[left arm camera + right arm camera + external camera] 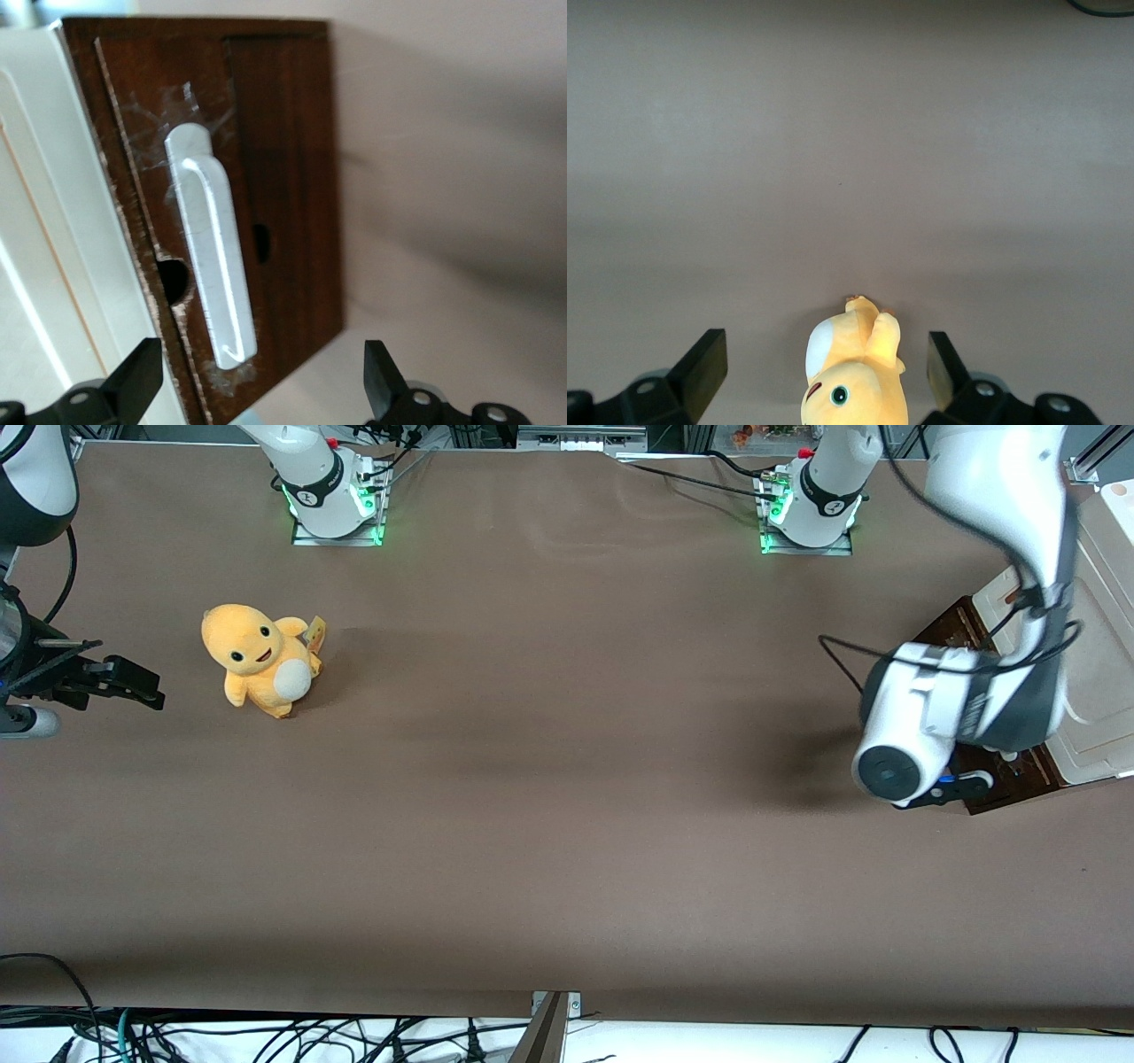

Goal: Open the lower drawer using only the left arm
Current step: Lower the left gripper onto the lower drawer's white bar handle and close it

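Observation:
The lower drawer has a dark brown wooden front with a white loop-shaped bar handle. It belongs to a cream-white cabinet at the working arm's end of the table. In the front view only strips of the brown front show past the left arm, whose wrist hangs in front of the drawer. My gripper is open. It sits a short way off the drawer front, near one end of the handle, and nothing lies between its black fingertips.
A cream-white panel adjoins the drawer front. A yellow plush toy sits on the brown table toward the parked arm's end. Two arm bases stand along the table edge farthest from the front camera.

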Controlling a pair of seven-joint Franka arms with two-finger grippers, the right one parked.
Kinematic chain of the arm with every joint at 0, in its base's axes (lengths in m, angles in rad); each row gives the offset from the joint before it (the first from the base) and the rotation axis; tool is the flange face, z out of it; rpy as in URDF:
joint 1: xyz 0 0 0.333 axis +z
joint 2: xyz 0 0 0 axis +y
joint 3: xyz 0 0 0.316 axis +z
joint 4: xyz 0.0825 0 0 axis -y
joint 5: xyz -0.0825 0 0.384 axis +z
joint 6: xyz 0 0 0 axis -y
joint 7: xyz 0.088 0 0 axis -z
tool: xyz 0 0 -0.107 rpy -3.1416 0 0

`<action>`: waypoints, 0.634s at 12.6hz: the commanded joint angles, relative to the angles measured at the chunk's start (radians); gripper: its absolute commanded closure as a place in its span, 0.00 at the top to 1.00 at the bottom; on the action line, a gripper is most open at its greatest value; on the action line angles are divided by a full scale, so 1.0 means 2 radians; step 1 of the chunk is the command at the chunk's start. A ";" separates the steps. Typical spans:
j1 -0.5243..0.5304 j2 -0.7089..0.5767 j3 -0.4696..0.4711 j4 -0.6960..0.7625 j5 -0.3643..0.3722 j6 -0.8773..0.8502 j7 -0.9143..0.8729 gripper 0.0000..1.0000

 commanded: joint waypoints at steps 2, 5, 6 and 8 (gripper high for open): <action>-0.004 0.044 0.004 -0.029 0.088 -0.027 -0.067 1.00; -0.007 0.071 0.004 -0.036 0.134 -0.049 -0.070 1.00; -0.005 0.074 0.004 -0.039 0.146 -0.053 -0.069 1.00; -0.004 0.078 0.004 -0.043 0.165 -0.060 -0.063 0.82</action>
